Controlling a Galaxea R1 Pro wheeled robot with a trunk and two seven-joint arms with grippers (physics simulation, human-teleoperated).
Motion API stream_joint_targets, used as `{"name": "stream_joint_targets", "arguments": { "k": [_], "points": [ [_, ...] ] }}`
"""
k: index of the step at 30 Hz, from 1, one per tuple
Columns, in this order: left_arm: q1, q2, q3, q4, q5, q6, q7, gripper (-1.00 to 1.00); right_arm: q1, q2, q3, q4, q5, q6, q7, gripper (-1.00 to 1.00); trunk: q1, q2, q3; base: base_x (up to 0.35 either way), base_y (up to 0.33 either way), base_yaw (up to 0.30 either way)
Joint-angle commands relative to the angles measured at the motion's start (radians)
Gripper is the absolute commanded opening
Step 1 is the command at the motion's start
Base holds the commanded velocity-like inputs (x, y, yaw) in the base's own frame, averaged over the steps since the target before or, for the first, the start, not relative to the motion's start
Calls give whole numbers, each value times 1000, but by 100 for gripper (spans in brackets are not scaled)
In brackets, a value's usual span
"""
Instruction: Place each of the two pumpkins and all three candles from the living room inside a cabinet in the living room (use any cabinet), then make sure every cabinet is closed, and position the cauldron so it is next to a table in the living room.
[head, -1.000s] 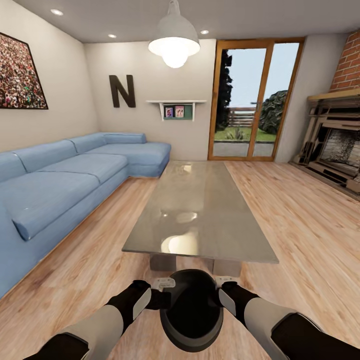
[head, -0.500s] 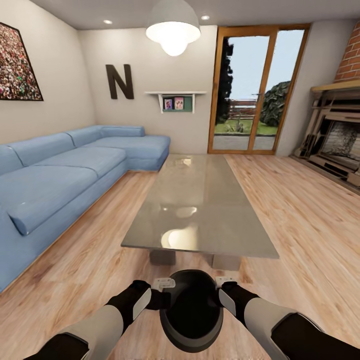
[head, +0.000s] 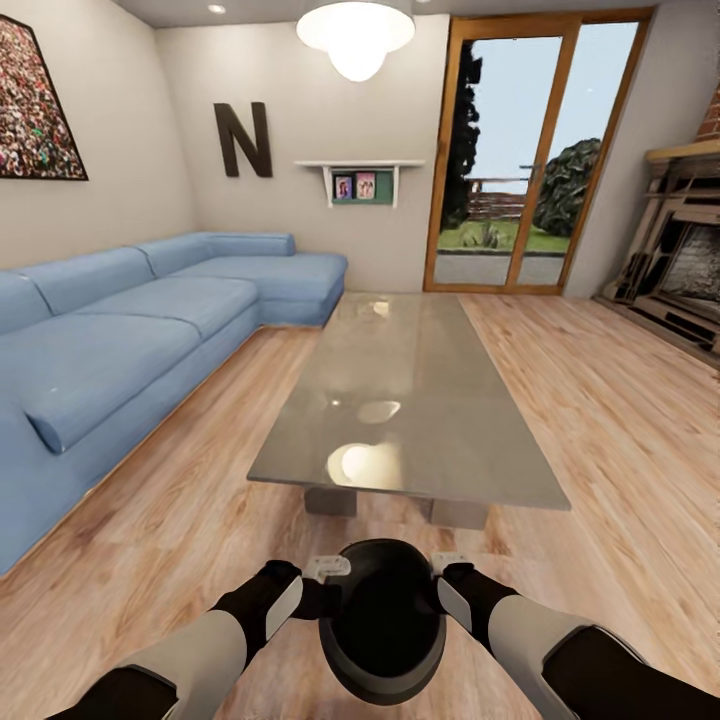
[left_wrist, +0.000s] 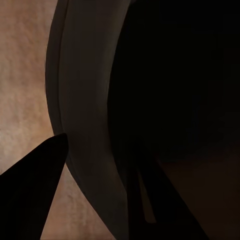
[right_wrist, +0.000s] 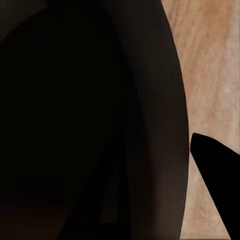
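I hold the black cauldron (head: 382, 620) between both arms, low in the head view, above the wooden floor. My left gripper (head: 325, 592) is shut on its left rim and my right gripper (head: 441, 588) on its right rim. In the left wrist view the cauldron (left_wrist: 85, 100) rim runs between a dark outer finger (left_wrist: 30, 190) and an inner one. The right wrist view shows the cauldron (right_wrist: 150, 100) wall pinched the same way, with one finger (right_wrist: 215, 175) outside. The grey glossy table (head: 420, 400) stands just ahead, its near edge a short way beyond the cauldron. The pumpkins, candles and cabinet are out of view.
A blue corner sofa (head: 120, 340) runs along the left wall. A glass patio door (head: 520, 150) is at the back and a brick fireplace (head: 690, 260) on the right. Open wooden floor (head: 620, 400) lies on both sides of the table.
The whole picture has shifted: the camera has moved closer to the table and the far wall looks larger. Both grippers and the cauldron keep the same place relative to me.
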Motion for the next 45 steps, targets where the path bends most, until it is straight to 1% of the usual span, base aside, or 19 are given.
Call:
{"name": "stream_joint_targets", "arguments": {
  "k": [1,4,11,23,39,45],
  "points": [
    [-1,0,10,-5,52,7,-4,-100,0,0,-3,-3,-19,5,-3,-100,0,-1,-2,0,0,-139],
    [-1,0,10,-5,52,7,-4,-100,0,0,-3,-3,-19,5,-3,-100,0,-1,-5,13,0,-149],
    [-1,0,10,-5,52,7,-4,-100,0,0,-3,-3,-20,4,-2,-100,0,-1,-6,182,0,-17],
    [-1,0,10,-5,52,7,-4,-100,0,0,-3,-3,-22,4,-1,-100,0,-1,-6,10,0,0],
    [-1,0,10,-5,52,7,-4,-100,0,0,-3,-3,-22,4,-1,-100,7,-4,-68,0,0,0],
    [-1,0,10,-5,52,7,-4,-100,0,0,-3,-3,-22,4,-1,-100,7,-4,-68,0,0,0]
  ]
}}
